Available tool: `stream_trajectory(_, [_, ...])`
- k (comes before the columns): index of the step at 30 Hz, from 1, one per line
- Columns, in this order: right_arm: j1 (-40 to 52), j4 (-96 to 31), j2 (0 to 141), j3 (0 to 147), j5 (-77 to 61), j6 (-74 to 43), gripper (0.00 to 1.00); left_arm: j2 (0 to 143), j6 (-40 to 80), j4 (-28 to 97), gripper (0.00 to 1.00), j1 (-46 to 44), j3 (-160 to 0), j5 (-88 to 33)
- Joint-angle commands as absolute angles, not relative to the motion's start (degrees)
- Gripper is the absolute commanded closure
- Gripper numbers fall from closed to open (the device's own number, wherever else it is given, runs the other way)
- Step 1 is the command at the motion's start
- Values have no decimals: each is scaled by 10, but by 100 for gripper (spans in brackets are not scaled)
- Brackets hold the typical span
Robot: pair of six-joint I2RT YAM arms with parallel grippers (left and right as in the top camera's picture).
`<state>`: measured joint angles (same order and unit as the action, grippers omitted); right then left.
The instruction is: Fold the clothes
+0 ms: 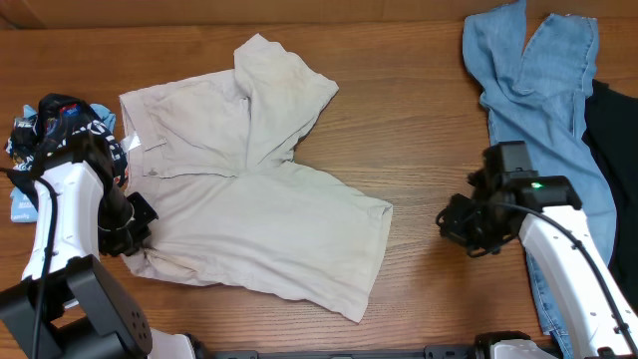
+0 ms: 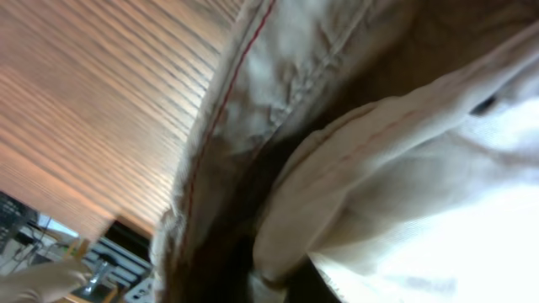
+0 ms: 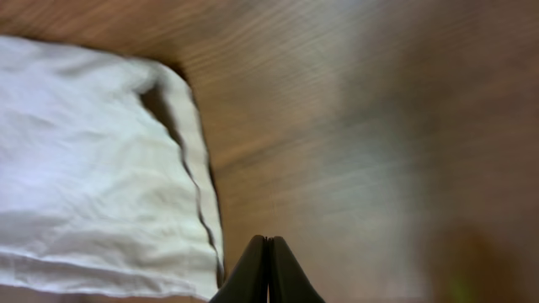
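Observation:
The cream trousers (image 1: 259,209) lie spread on the wooden table, one leg folded up toward the back. My left gripper (image 1: 138,239) is at their lower-left waistband edge, shut on the cloth. In the left wrist view the cream cloth (image 2: 379,168) covers much of the frame and hides the fingers. My right gripper (image 1: 449,224) is shut and empty over bare wood, just right of the trousers' right leg hem. In the right wrist view its closed fingertips (image 3: 268,244) sit beside that hem (image 3: 93,168). Light blue jeans (image 1: 538,80) lie at the back right.
A dark garment (image 1: 610,150) lies under the jeans at the right edge. A crumpled black piece with white lettering (image 1: 50,115) sits at the left edge, behind my left arm. Bare wood (image 1: 419,130) lies between the trousers and the jeans.

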<state>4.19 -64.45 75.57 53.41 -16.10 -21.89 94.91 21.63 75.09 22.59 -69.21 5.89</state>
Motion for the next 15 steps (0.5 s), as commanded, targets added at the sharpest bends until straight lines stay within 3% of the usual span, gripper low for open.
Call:
stream_trajectory(1, [66, -599, 744, 544, -155, -221, 92, 936, 205, 768, 32, 226, -722, 81])
stream_trajectory(2, [68, -582, 744, 544, -155, -221, 88, 936, 205, 770, 30, 226, -723, 81])
stream_trajectory(4, [68, -551, 744, 544, -156, -221, 67, 936, 206, 774, 24, 226, -725, 81])
stream_trajectory(5, [68, -539, 744, 544, -156, -221, 62, 936, 206, 776, 23, 226, -725, 81])
stream_trajectory(10, [68, -461, 744, 544, -175, -165, 58, 931, 206, 766, 26, 223, -725, 69])
stream_trajectory(15, [68, -345, 755, 544, -223, -115, 52, 927, 165, 707, 28, 197, -725, -35])
